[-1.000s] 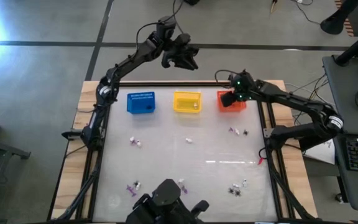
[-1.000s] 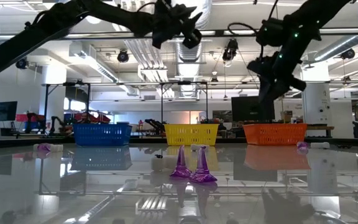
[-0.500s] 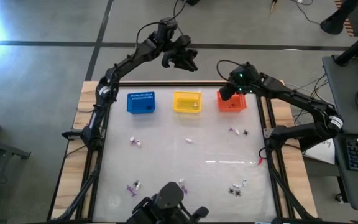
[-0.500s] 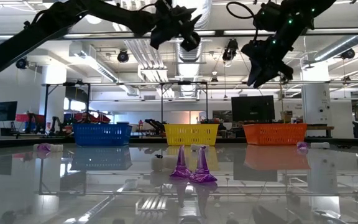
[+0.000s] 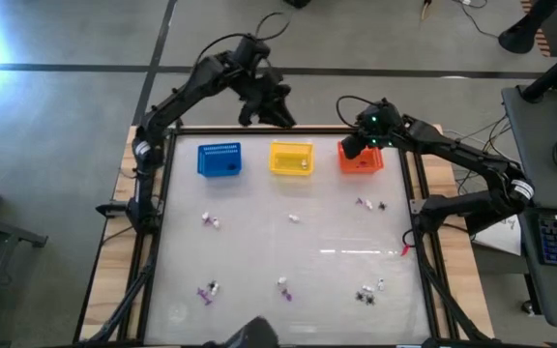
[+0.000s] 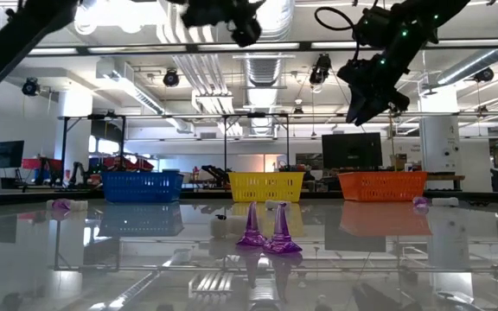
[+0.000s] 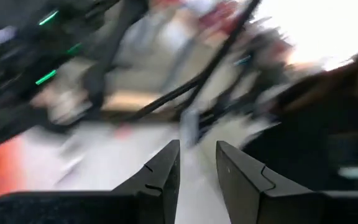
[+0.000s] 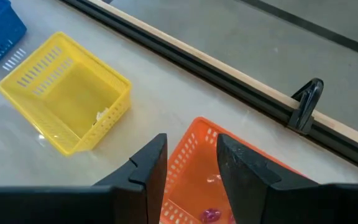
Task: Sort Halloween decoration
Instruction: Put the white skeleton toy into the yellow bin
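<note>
The Halloween decoration lies scattered as tiny white, purple and black trinkets on the table: pairs near the left (image 5: 211, 221), the right (image 5: 370, 204) and the near edge (image 5: 368, 293), and two purple cones (image 6: 266, 229) standing upright. A purple trinket (image 8: 211, 214) lies in the orange basket, a white one (image 8: 101, 115) in the yellow basket. My right gripper (image 8: 191, 149) hangs open and empty above the orange basket (image 5: 364, 162). My left gripper (image 7: 197, 158) is open and empty, raised high (image 5: 278, 116) over the table's far edge.
Blue (image 5: 219, 159), yellow (image 5: 291, 158) and orange mesh baskets stand in a row along the far edge. A dark rail with a clamp (image 8: 306, 106) runs behind them. The table's middle (image 5: 288, 251) holds only a few trinkets.
My right gripper has risen a little above the orange basket and then held still. My left arm has swung toward the table's left and turned its gripper, which shows higher in the low view. A dark shape at the near edge has mostly left the high view.
</note>
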